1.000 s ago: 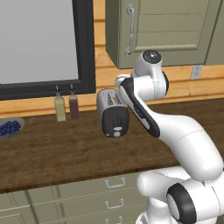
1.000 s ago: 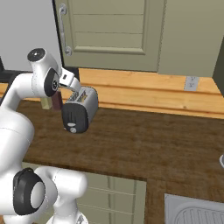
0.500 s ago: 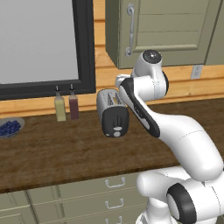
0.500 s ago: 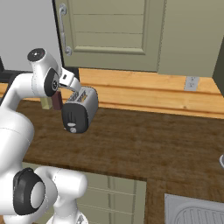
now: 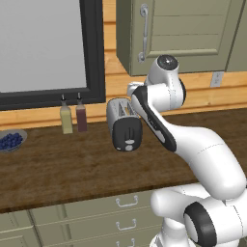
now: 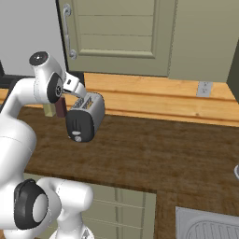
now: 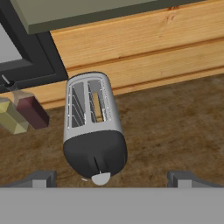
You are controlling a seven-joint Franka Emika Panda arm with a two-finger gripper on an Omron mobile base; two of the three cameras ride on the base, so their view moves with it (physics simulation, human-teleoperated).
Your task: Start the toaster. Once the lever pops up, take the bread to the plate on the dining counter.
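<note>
Nothing much has changed over the last second: the arm has stayed where it was, poised above the toaster (image 5: 126,124), and the toaster, the two bottles and the bowl sit just as they did. That stillness tells me the job has not really begun. The toaster stands on the dark wood counter (image 5: 72,169) toward its back edge, close to the plank wall, with its black end panel facing the front edge. From the hand view the gripper (image 7: 109,178) hangs over that black end, its jaws spread as wide as they go and holding nothing, with the toaster's black end lying between the two finger tips (image 7: 41,178). The bread (image 7: 97,107) is sitting down in one of the toaster's slots, showing as a tan strip. The lever (image 7: 101,178) on the black panel looks untouched, though I cannot tell for sure whether it is up or down. Beside the toaster, nearer the window, stand a yellow bottle (image 5: 66,118) and a dark red bottle (image 5: 81,116), and a bowl of blueberries (image 5: 10,141) sits further along toward the counter's left end. I'd judge the next thing needed is a press down on that lever.
</note>
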